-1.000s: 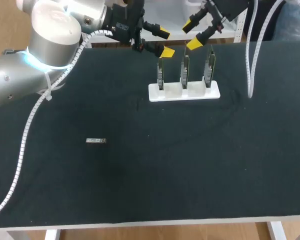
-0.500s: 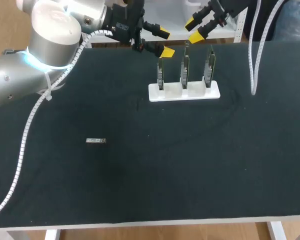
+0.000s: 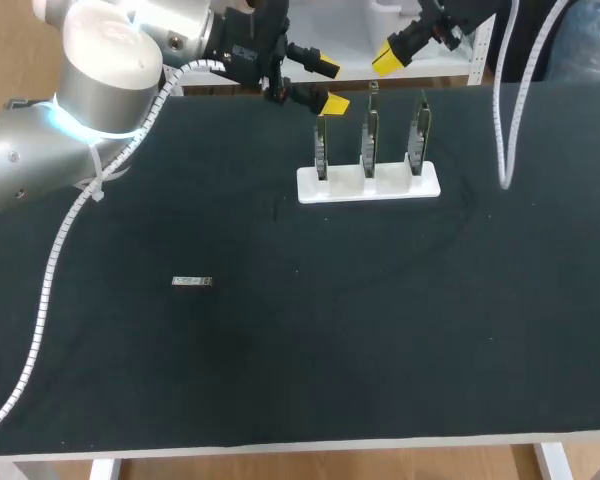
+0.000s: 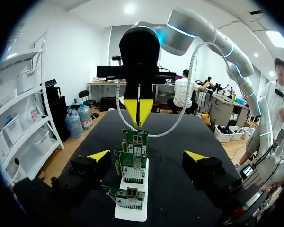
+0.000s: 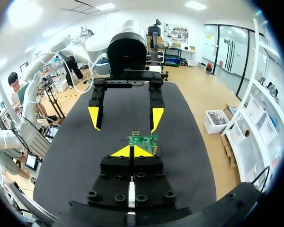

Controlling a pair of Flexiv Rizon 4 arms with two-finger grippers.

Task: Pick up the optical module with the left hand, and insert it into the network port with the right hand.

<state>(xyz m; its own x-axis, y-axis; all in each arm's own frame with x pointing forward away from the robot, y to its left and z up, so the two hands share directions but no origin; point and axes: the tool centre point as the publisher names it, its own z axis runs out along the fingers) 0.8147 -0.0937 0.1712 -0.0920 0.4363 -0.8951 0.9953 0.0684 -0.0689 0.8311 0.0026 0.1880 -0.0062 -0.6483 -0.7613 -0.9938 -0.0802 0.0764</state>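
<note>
Our left jaws hang released beside the 3 cards (image 3: 369, 135) in their stand (image 3: 368, 183); our right jaws are clenched on nothing above them. The module (image 3: 192, 282) lies well apart on the bench (image 3: 380, 330). We should lower the left squarely over it, across its long sides.

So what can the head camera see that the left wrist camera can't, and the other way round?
Only the head view shows the small optical module lying flat on the black table, far from both arms. Only the left wrist view shows the green faces of the circuit boards with their metal ports. Both show the white stand holding the three boards, the left gripper open near it, and the right gripper shut near it.
</note>
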